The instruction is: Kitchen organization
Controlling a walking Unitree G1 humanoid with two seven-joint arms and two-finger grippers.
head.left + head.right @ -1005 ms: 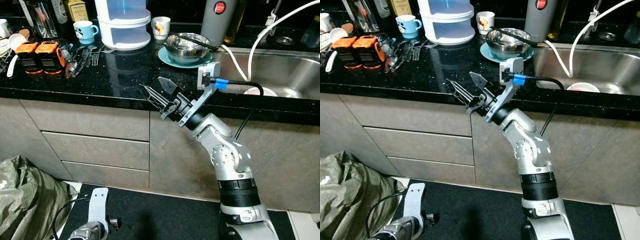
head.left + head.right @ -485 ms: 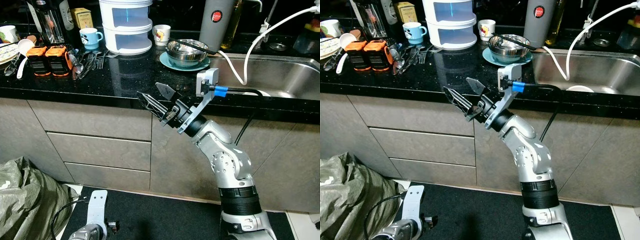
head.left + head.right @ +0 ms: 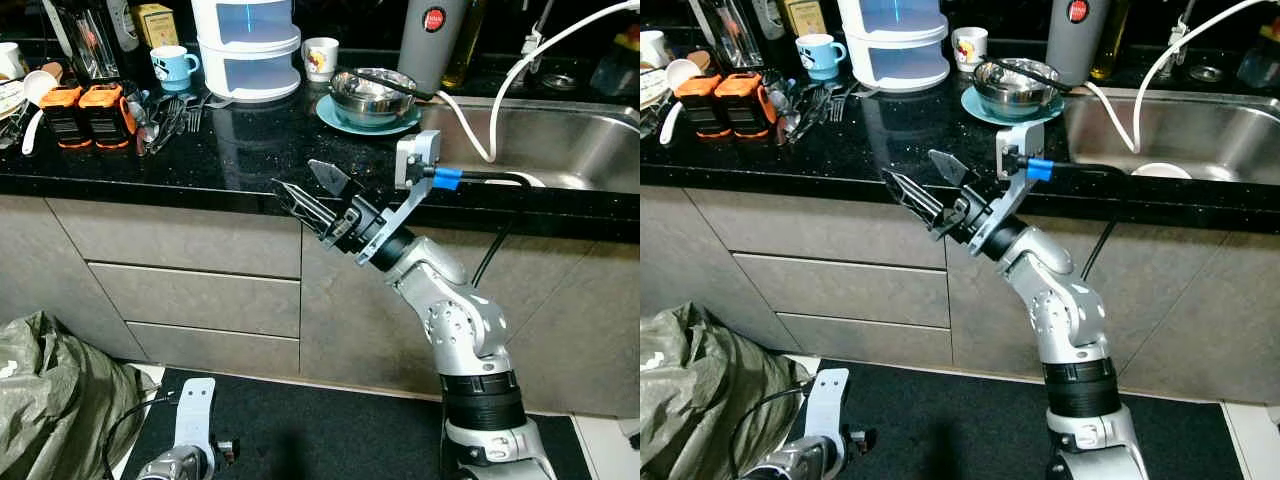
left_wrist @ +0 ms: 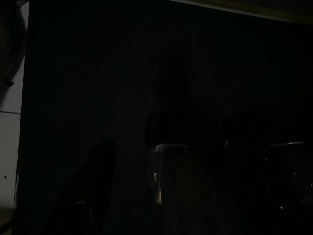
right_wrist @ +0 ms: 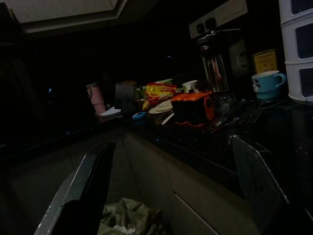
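Black stone worktop (image 3: 250, 150): it ran wall to wall and carried the clutter, with cutlery (image 3: 165, 115) heaped beside two orange blocks (image 3: 85, 108), a blue mug (image 3: 172, 65), a white tiered container (image 3: 245, 45), and a steel bowl (image 3: 375, 92) on a teal plate (image 3: 350, 118) next to the sink (image 3: 560, 140).
Step in hand: an approach, as I read it; nothing was picked up yet and no single item was clearly chosen.
Right claw (image 3: 312, 195): it was raised in front of the worktop's edge, fingers spread wide and empty, aimed up and toward the robot's left.
Left claw (image 3: 200, 440): it hung low by the floor; from the dark wrist view I could not tell its state.
Cutlery, long axis: the handles lay roughly front to back across the worktop, fanned a little; which ends pointed where was too small to read.
Next move, a judgement: lift the right claw over the edge, then swing it left toward the cutlery heap or forward to the bowl, and line the fingers across a handle before closing.
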